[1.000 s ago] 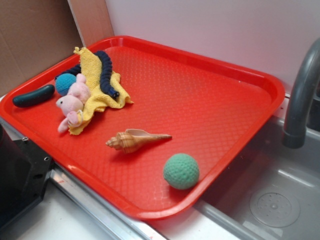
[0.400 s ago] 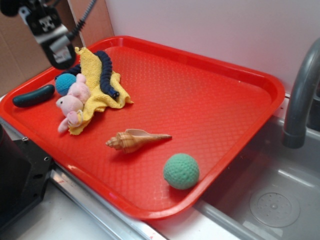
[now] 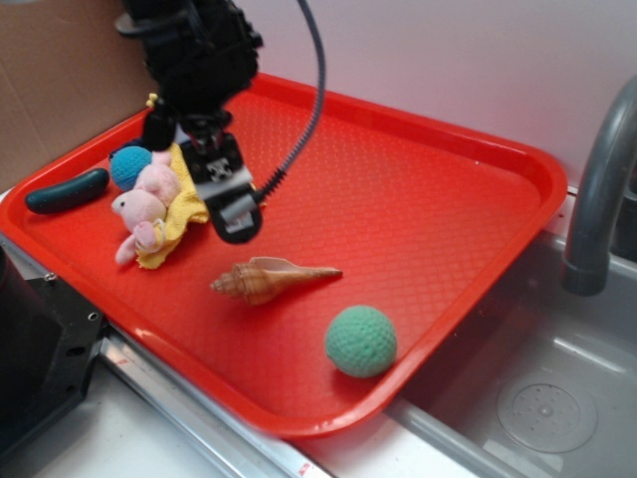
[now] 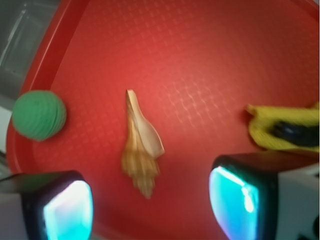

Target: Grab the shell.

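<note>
I find no words, brand names or numbers that I can read anywhere in either view. The only sign-like mark is a small white tag with a black blocky pattern on my black pincer point(image 3: 231, 204), seen from the exterior camera; it is too small and blurred for me to make out any characters on it.

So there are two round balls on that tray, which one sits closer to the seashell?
The green ball, lying alone near the tray's front edge just past the shell. The blue ball is farther off, tucked against the pink plush toy.
</note>
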`<act>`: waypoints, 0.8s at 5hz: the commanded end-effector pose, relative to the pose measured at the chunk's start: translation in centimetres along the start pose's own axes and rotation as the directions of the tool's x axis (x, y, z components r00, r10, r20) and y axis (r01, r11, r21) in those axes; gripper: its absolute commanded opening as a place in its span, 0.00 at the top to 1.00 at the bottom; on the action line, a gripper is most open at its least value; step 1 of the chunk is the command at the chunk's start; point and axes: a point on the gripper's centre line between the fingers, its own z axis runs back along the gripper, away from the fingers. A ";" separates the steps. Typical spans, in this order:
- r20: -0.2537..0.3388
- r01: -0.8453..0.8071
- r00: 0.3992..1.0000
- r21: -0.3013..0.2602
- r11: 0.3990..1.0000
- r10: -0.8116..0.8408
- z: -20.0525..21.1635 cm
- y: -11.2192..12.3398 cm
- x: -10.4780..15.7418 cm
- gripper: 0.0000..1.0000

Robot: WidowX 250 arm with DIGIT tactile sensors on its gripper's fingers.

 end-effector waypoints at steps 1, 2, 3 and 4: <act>-0.128 0.025 0.992 0.022 0.999 -0.022 -5.1 0.4 -0.5 0.00; -0.112 0.049 0.993 0.003 0.999 -0.048 -5.7 0.7 -0.7 0.00; -0.128 0.120 0.984 -0.011 0.993 -0.120 -6.6 -0.9 -0.6 0.00; -0.146 0.116 0.982 -0.013 0.993 -0.117 -7.3 -1.7 -1.3 0.00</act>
